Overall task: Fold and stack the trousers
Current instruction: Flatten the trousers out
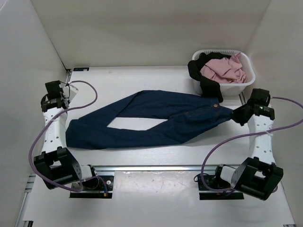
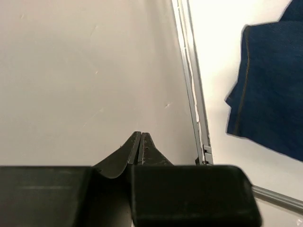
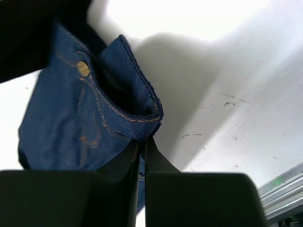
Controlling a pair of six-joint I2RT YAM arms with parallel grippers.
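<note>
White tabletop (image 1: 118, 80), faint dark scuffs on it. Sprawled across the middle, dark blue trousers (image 1: 151, 118), legs parted in a narrow V around a bare wedge of white. Just past the trousers' waistband end, a white basket (image 1: 235, 89), almost touching the denim. On the near side of the trousers, a metal rail (image 1: 156, 167) along the edge. Beyond the trousers' cuffs, a second rail (image 2: 194, 94), close but apart.

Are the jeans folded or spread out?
Spread out: the jeans lie full length on the table, legs parted with a gap between them.
</note>
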